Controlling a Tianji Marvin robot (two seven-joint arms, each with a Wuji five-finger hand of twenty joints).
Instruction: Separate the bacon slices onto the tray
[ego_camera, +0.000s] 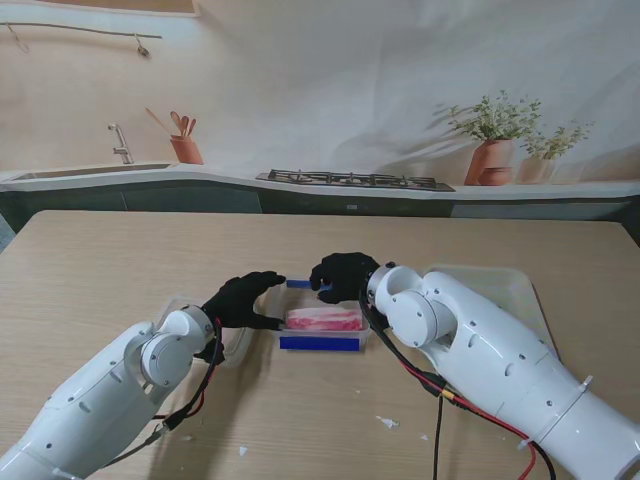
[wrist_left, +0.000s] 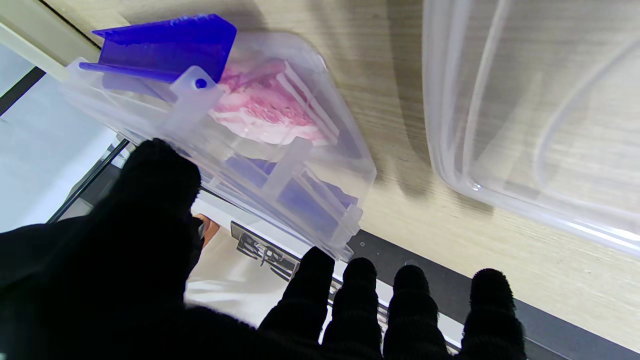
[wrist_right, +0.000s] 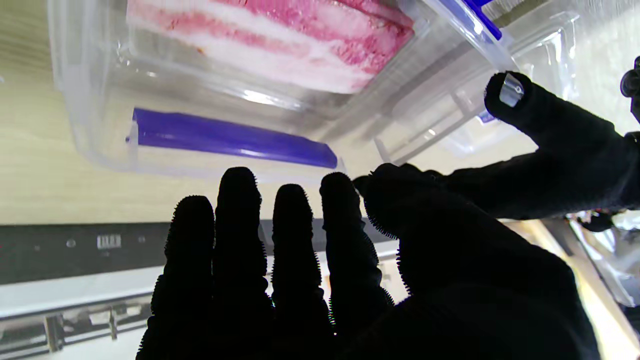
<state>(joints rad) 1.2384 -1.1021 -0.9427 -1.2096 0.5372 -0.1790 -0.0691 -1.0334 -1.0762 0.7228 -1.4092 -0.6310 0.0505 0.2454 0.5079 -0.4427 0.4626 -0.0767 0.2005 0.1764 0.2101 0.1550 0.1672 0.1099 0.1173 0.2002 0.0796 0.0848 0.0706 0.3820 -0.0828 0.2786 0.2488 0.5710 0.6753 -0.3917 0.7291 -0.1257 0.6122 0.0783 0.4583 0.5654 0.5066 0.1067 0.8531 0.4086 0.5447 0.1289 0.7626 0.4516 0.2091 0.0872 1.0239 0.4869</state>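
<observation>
Bacon: pink and white bacon slices (ego_camera: 325, 319) lie stacked in a clear plastic box with blue clips (ego_camera: 322, 343) near the middle of the wooden table (ego_camera: 90, 270).
Stand view, left hand: the black-gloved left hand (ego_camera: 243, 300) is at the box's left end, fingers spread, holding nothing.
Stand view, right hand: the black-gloved right hand (ego_camera: 344, 275) is over the far edge of the box.
Stand view, tray: a pale greenish-cream tray (ego_camera: 520, 290) lies toward the table's right edge, partly behind the right arm.
Left wrist view: the box (wrist_left: 320, 165) is just past the spread fingertips (wrist_left: 316, 262); bacon (wrist_left: 260, 107) shows inside; another clear plastic container (wrist_left: 505, 165) sits beside it.
Right wrist view: fingers (wrist_right: 237, 195) are straight and side by side, thumb apart, near the box's blue clip (wrist_right: 230, 140); bacon (wrist_right: 280, 42) is inside.
</observation>
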